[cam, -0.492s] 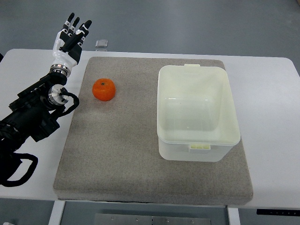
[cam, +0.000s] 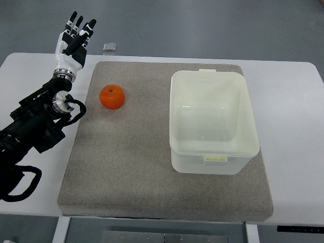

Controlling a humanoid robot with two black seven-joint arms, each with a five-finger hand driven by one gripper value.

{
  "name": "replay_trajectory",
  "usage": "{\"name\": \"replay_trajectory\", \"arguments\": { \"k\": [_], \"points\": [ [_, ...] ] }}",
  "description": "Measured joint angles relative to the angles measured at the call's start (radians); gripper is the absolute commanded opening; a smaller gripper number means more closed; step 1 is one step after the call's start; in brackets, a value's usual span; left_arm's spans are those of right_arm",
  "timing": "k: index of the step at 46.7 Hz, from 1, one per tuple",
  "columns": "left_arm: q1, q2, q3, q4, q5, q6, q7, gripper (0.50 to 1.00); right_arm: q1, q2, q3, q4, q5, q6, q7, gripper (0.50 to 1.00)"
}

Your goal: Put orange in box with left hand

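The left hand [cam: 74, 39] has crept a little farther toward the table's far left corner over the last half second, its fingers [cam: 81, 25] straight, slightly fanned and holding nothing, so it looks no closer to a grasp than before; if anything it is drifting off the line to the fruit. The orange [cam: 112, 96] has not budged: it sits on the grey mat [cam: 126, 167] near the mat's far left corner, well apart from the hand and untouched. I'd say the reach hasn't properly started, and the arm will have to swing back in over the mat's left edge and come down on the fruit. The box [cam: 212, 121], a pale plastic tub with no lid on, stands open and empty on the right half of the mat, close to its right edge. The stretch of mat between orange and box is bare, so I see nothing blocking the carry, only the tub's near wall to clear. A small dark square thing [cam: 110, 47] lies just past the white table's far edge, near the hand but out of the way. No right arm shows anywhere.
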Motion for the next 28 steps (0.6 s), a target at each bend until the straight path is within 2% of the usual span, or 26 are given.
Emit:
{"name": "replay_trajectory", "arguments": {
  "k": [15, 28],
  "points": [
    [-0.001, 0.001, 0.013, -0.007, 0.013, 0.002, 0.0, 0.99, -0.001, 0.0, 0.0, 0.0, 0.0, 0.0, 0.0, 0.926],
    [-0.012, 0.002, 0.012, -0.02, 0.011, -0.029, 0.001, 0.99, -0.001, 0.0, 0.0, 0.0, 0.0, 0.0, 0.0, 0.926]
  ]
}}
